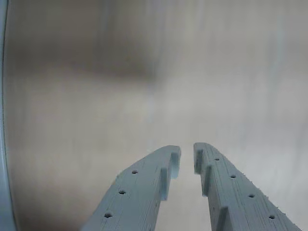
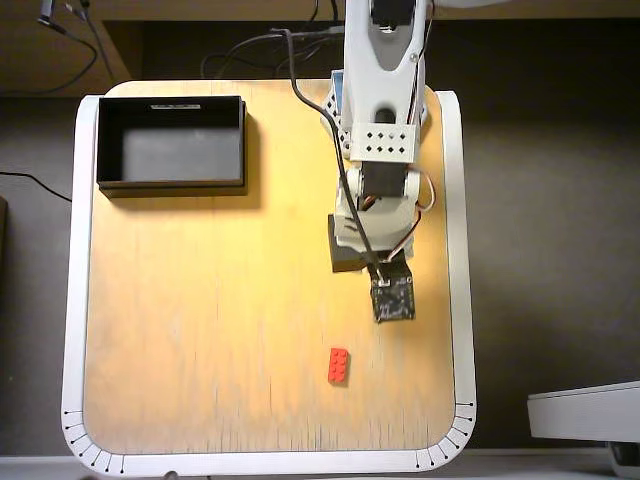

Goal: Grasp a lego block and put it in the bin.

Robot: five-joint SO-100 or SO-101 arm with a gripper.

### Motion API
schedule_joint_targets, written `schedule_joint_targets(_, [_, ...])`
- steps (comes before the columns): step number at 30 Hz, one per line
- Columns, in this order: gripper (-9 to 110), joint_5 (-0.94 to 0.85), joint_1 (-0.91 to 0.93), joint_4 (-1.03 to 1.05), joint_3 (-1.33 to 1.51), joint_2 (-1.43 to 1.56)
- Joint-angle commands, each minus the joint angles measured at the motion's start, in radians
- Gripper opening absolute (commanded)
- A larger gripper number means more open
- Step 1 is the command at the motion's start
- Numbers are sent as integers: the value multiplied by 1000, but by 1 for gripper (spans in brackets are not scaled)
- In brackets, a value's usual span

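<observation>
The red lego block (image 2: 339, 365) lies flat on the wooden table in the overhead view, near the front and right of centre. The black bin (image 2: 103, 142) stands at the table's back left corner, and nothing shows inside it. The arm reaches down from the back; its wrist camera board (image 2: 392, 298) hangs a little behind and to the right of the block. In the wrist view my gripper (image 1: 187, 153) has its two grey fingers almost together, with only a narrow slit between the tips. It holds nothing. That view shows only blurred bare table; block and bin are out of it.
The table (image 2: 200, 320) is light wood with a white raised rim (image 2: 76, 300). Cables run from the back edge to the arm. A grey-white object (image 2: 585, 412) sits off the table at the lower right.
</observation>
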Motion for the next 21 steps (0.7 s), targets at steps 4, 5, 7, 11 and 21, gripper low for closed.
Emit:
schedule_joint_targets(4, [1,14,66,-34,-334,-149])
schedule_joint_targets(5, [3,0,75,-34,-364,-175])
schedule_joint_targets(7, [5,12,98,-34,-422,-227])
schedule_joint_targets(11, [6,61,123,-32,-514,-322])
schedule_joint_targets(21, [12,51,132,-31,-661,-522])
